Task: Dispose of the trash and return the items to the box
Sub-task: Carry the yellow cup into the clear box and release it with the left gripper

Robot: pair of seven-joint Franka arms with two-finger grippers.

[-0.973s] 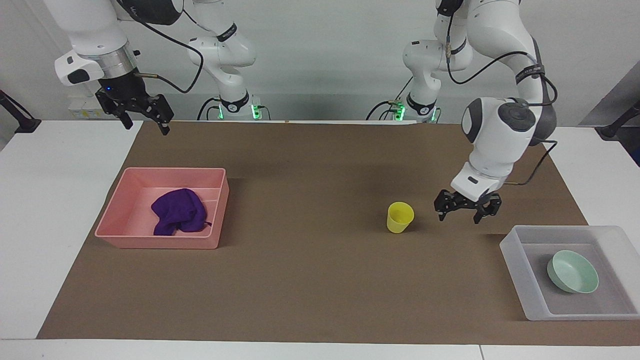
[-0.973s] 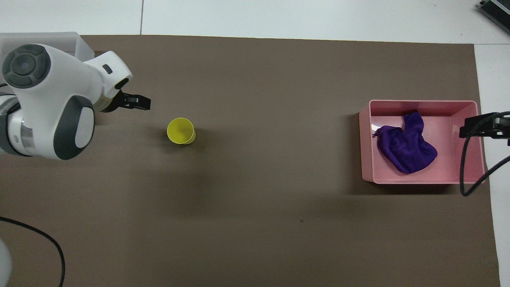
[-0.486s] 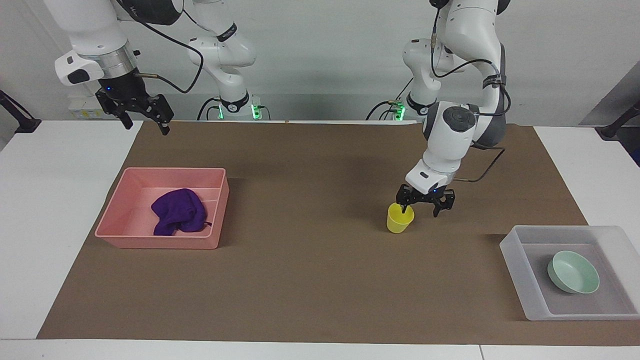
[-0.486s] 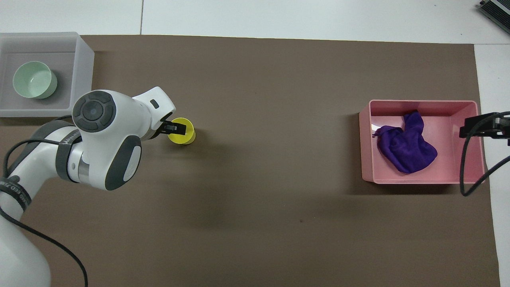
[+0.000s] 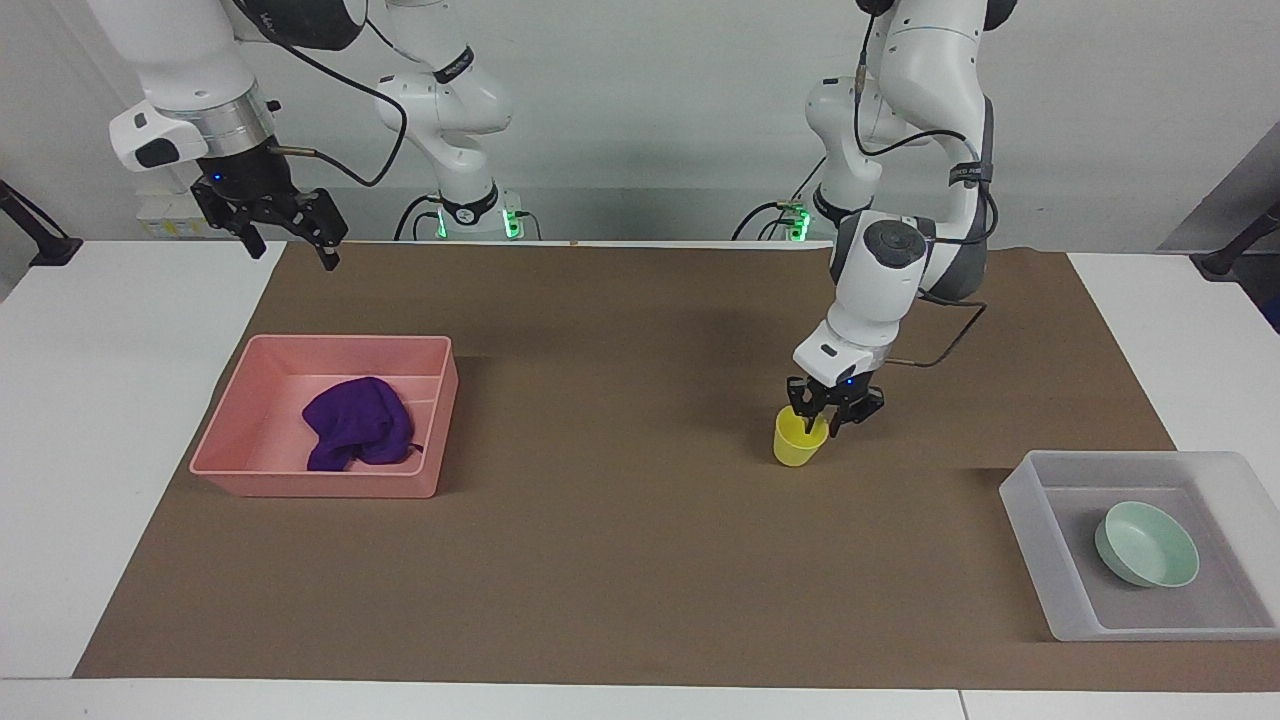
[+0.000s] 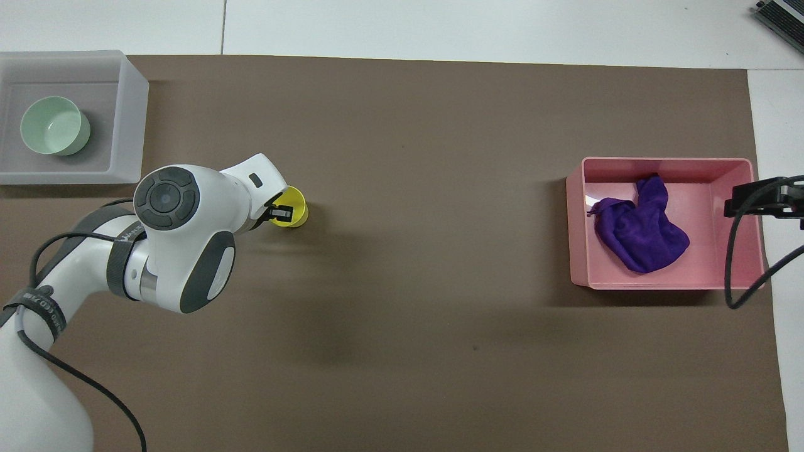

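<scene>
Facing view first: we are bringing our left hand [image 5: 828, 408] down onto the yellow cup [image 5: 799, 439], which is standing upright on the brown mat toward the left arm's end of the counter, nearer the robots than the clear box [image 5: 1030, 520]. The fingers are pinching together across the cup's rim, one inside and one outside, so we are reading this as a grip on the wall, though whether it is fully tight we cannot tell. We are wanting a firm hold before lifting, because a thin plastic wall can slip or tip. Then we are aiming to raise it straight up, carry it over the box's low wall and set it beside the green bowl [image 5: 1146, 544], not on it. Our right hand [image 5: 290, 235] is waiting with fingers apart, high over the counter edge at the right arm's end, above the pink tray [image 5: 240, 420] holding the purple rag [image 5: 358, 422].
</scene>
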